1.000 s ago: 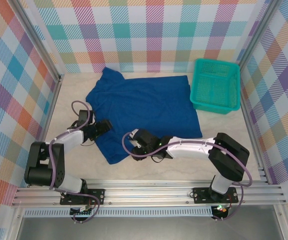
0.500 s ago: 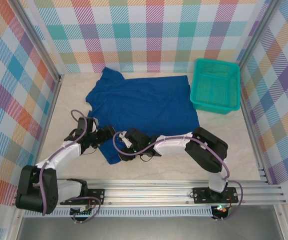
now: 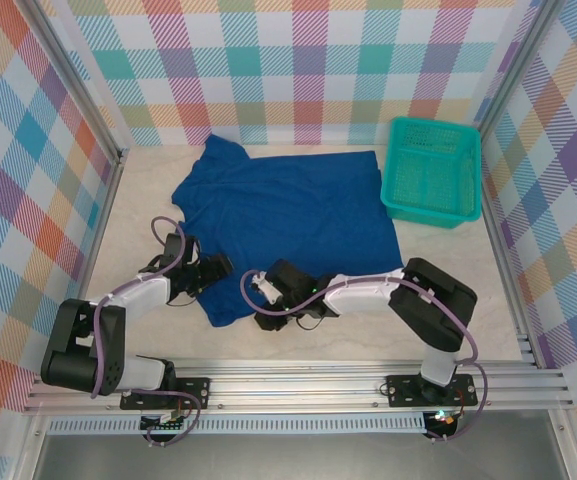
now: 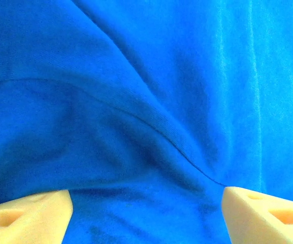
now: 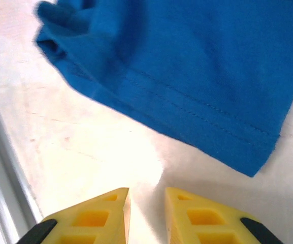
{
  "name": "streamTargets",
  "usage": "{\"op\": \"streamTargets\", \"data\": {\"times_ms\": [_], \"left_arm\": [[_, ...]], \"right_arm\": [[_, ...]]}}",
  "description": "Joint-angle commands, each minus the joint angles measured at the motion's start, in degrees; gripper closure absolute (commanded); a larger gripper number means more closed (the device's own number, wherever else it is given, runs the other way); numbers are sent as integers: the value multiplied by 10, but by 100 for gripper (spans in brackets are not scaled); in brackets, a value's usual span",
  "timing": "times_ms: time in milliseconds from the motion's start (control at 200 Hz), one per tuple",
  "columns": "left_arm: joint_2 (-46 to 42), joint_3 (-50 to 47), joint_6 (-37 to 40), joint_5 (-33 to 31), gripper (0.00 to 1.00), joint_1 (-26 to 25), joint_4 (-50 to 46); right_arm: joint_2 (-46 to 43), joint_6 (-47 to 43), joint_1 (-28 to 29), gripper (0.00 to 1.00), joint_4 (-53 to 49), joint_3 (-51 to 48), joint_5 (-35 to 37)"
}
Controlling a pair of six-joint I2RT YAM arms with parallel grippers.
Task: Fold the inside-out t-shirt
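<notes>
Two arms reach in low over the table (image 3: 468, 300). At the left, the left gripper (image 3: 216, 268) lies over the near-left edge of the shirt (image 3: 288, 215). In its wrist view its pale pads (image 4: 24, 216) stand wide apart, with creased blue cloth between them and a seam running slantwise across. I cannot tell whether the pads press the cloth.

The shirt is spread flat across the middle of the table, one sleeve toward the far left corner, and it tapers to a strip at the near left.

Just right of that strip is the right gripper (image 3: 256, 295), down near the tabletop. In its wrist view the yellow fingers (image 5: 93, 218) are drawn narrow, with only bare table in the slit between them. The stitched hem lies just ahead, untouched, one corner pointing right.

At the far right stands a teal basket (image 3: 430, 213), just beside the shirt's right edge.
</notes>
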Motion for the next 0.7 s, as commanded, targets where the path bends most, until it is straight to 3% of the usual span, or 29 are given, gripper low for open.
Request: {"op": "streamTargets", "data": {"times_ms": [0, 380, 695], "left_arm": [[-17, -18, 14, -37, 21, 6, -49], [-78, 22, -2, -43, 21, 33, -65], [76, 105, -13, 14, 22, 59, 55]], "right_arm": [[-25, -34, 9, 72, 28, 23, -36], [112, -68, 30, 59, 173, 146, -57], [206, -86, 45, 53, 166, 206, -89]]}}
